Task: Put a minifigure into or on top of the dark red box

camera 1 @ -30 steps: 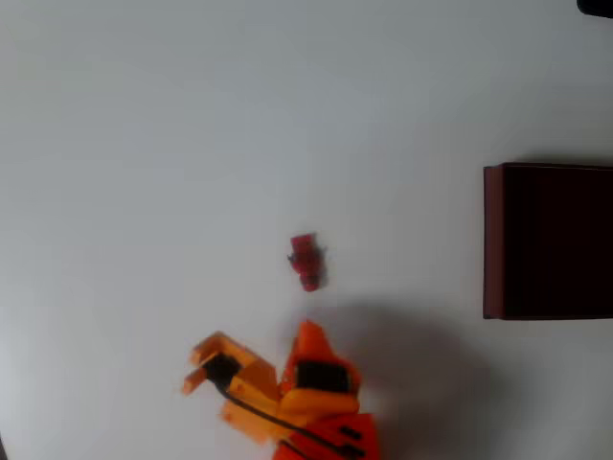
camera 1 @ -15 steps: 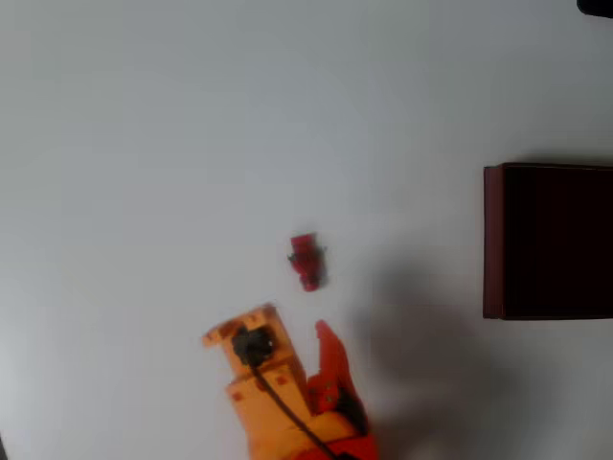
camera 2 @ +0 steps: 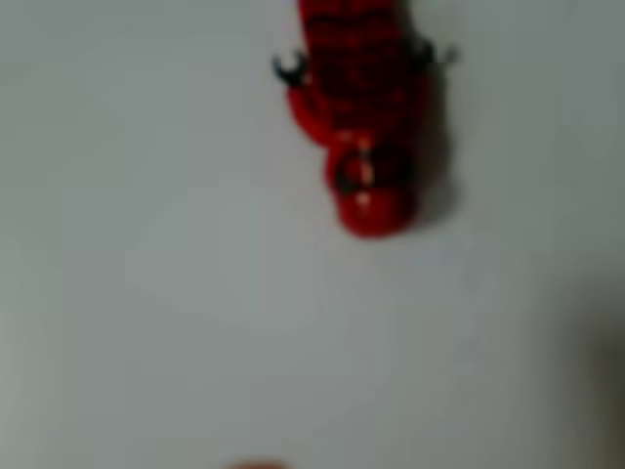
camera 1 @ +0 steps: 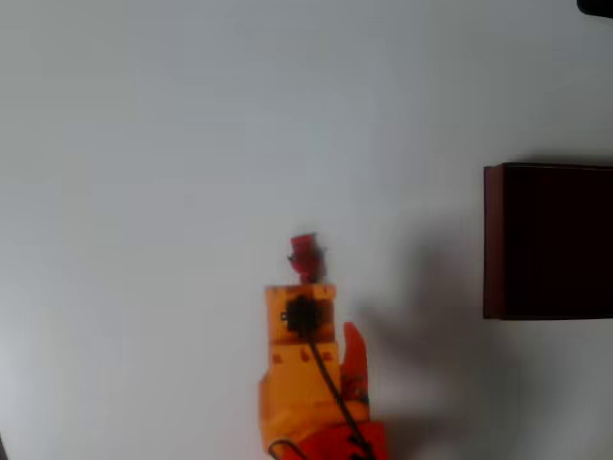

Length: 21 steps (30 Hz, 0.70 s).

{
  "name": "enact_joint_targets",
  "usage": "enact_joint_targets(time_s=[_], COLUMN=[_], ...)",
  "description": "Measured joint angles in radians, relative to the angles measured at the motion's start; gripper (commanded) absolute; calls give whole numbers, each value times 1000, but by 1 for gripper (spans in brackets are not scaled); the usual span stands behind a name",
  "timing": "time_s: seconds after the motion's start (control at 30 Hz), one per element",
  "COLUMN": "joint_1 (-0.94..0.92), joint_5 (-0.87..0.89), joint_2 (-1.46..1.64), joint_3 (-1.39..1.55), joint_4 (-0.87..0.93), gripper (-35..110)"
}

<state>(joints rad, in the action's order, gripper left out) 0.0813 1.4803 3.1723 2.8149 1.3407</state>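
The minifigure (camera 1: 305, 251), tiny and mostly red, lies on the white table near the middle of the overhead view. My orange gripper (camera 1: 326, 311) reaches up from the bottom edge, its front just below the figure and covering the figure's lower end. One reddish finger (camera 1: 352, 350) stands off to the right of the gripper body, so the gripper is open with nothing held. In the wrist view the minifigure (camera 2: 363, 127) lies blurred at the top, head toward the bottom, and an orange fingertip (camera 2: 256, 465) peeks in at the bottom edge. The dark red box (camera 1: 493, 240) sits at the right edge, open side up.
White tabletop (camera 1: 144, 144) stretches all around the figure and between it and the box. A dark object (camera 1: 596, 7) shows at the top right corner.
The gripper has swung from the lower left to the right and upward, turning until it points straight at the minifigure and reaches its lower end. The figure and the box have not moved.
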Motion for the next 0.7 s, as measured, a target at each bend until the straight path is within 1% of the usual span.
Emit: enact_joint_targets(time_s=[0.1, 0.2, 0.27, 0.43, 0.7], joint_1=[-5, -26, -25, -3, 20], joint_5=[-2, -21, -18, 14, 74], joint_2=[-170, -410, -540, -695, -939], joint_3=[-63, -192, -235, -236, -308], joint_4=[-31, -37, -74, -190, -232], gripper=[24, 24, 25, 25, 25])
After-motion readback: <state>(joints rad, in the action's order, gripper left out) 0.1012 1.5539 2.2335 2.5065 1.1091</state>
